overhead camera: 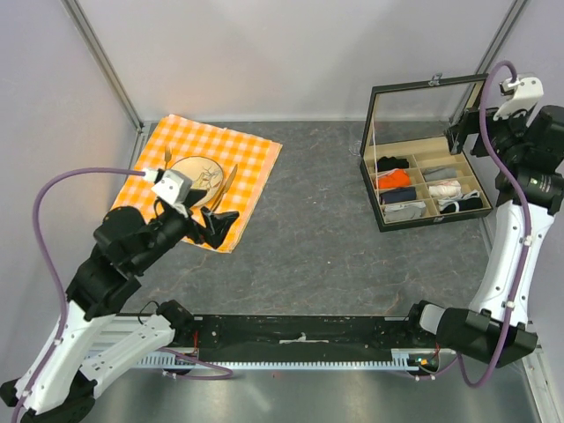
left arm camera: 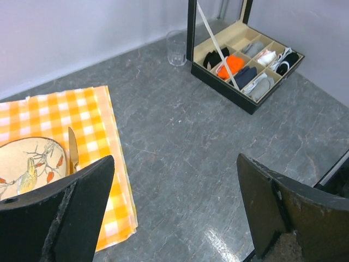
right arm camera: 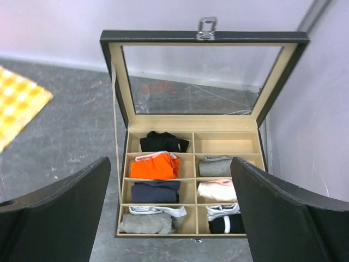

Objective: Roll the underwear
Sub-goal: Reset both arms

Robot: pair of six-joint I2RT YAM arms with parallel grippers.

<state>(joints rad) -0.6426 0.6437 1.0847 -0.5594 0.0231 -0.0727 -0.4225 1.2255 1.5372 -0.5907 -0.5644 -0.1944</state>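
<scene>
grey underwear point(right arm camera: 148, 222): rolled in box point(right arm camera: 191, 124) near-left cell, clear of right gripper point(right arm camera: 170, 164)
right, left gripper point(left arm camera: 174, 161): spread wide, empty
hidden: roll's underside

The room is bright and evenly lit, a soft white light from overhead, so hardly any shadow falls on the grey desk point(left arm camera: 180, 142). Near the bottom of the left wrist view the desk shows a pale, shiny patch of glare. The glass lid point(right arm camera: 202, 82) carries thin bright streaks and a dim reflection of the desk. Colours come through clean, and the checked cloth point(overhead camera: 216, 150) looks vivid. Both wrist views are sharp further off, but up close the left pincer point(left arm camera: 175, 180) and the right pincer point(right arm camera: 170, 174) loom black, a little soft and almost without detail. In the top view the wall corners splay outward toward the top.
</scene>
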